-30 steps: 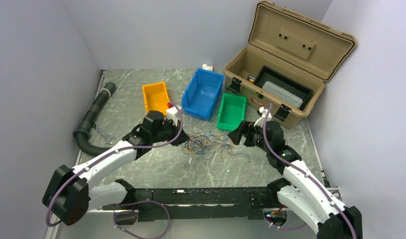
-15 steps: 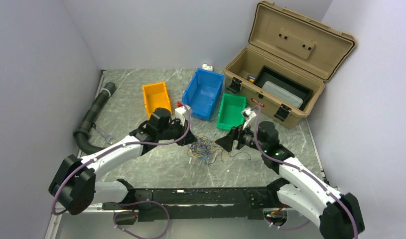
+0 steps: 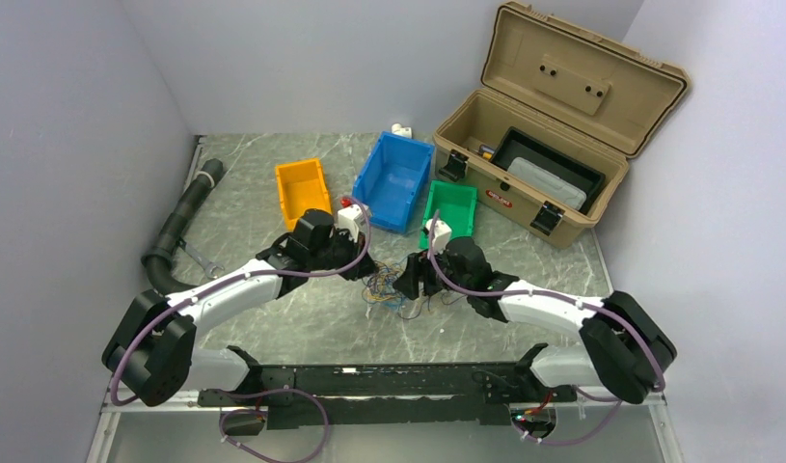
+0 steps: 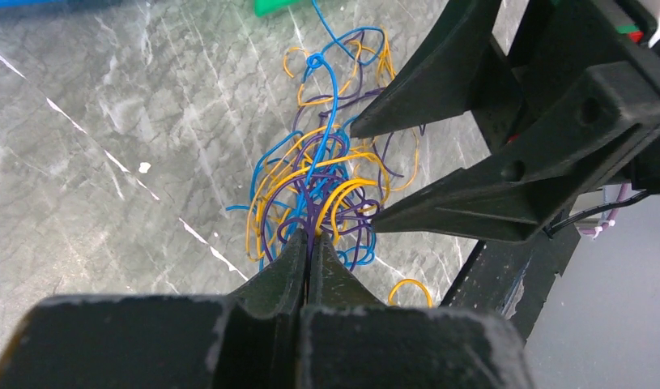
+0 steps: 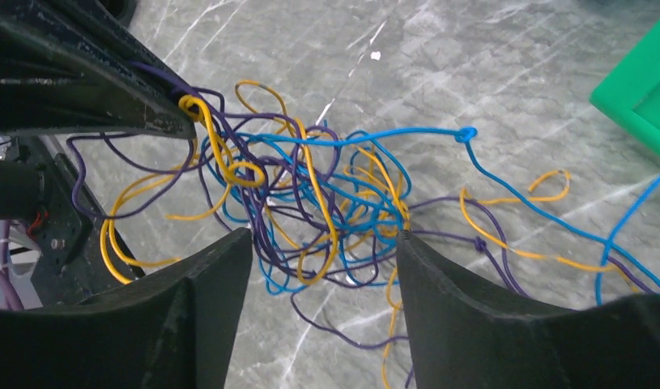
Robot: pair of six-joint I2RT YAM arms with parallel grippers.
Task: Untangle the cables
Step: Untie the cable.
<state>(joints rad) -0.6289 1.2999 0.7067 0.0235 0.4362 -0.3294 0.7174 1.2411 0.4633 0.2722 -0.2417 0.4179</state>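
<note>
The left gripper is shut tight. Its two tips pinch a few purple and yellow strands at the edge of the cables. It has stayed in that spot for the last little while. The right gripper is the one that moved. A second ago it was off to the side, near the green bin. Now it has come across to the bundle. Its fingers are open, one on each side of the thick middle of the tangle, and they hold nothing yet. The cables lie in a messy blue, yellow and purple knot on the table, between the two grippers. A few loose strands trail away toward the green bin. So I think both grippers are now set for a pull. If the right one closes on some strands and backs away while the left one holds on, the knot may start to loosen.
</note>
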